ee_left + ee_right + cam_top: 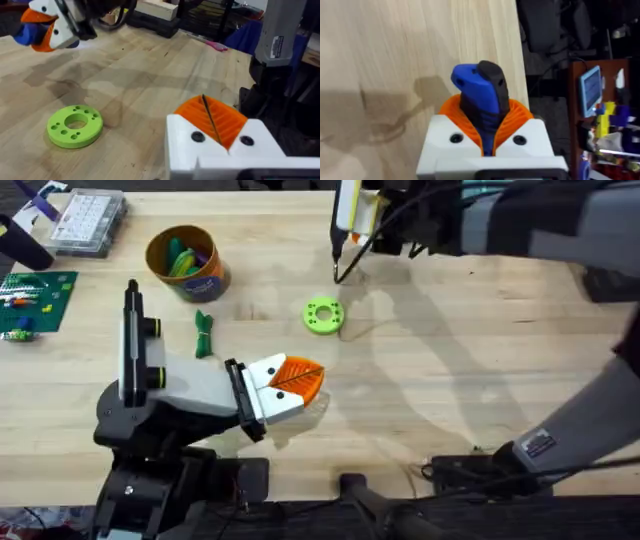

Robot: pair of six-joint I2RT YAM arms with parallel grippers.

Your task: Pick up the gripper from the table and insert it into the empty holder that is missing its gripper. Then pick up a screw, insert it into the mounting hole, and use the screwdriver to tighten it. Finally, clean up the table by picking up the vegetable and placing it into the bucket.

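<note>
My right gripper (351,210) hangs over the far middle of the table, shut on the screwdriver (477,87). Its blue handle sits between the orange pads, and the thin dark tip (339,262) points down at the wood just beyond a lime-green ring with holes (323,315). The left gripper (298,380) hovers low near the table's middle with its orange pads pressed together on nothing. A dark-green vegetable (204,334) lies left of the ring. Behind it stands the orange-tan bucket (207,281). The loose gripper, holder and screw are out of view.
A clear compartment box (88,220) sits at the far left corner. Near the left edge lies a green board (35,298). The left wrist view shows the ring (75,125) close by and the right gripper (50,27) beyond it. Bare wood stretches to the right.
</note>
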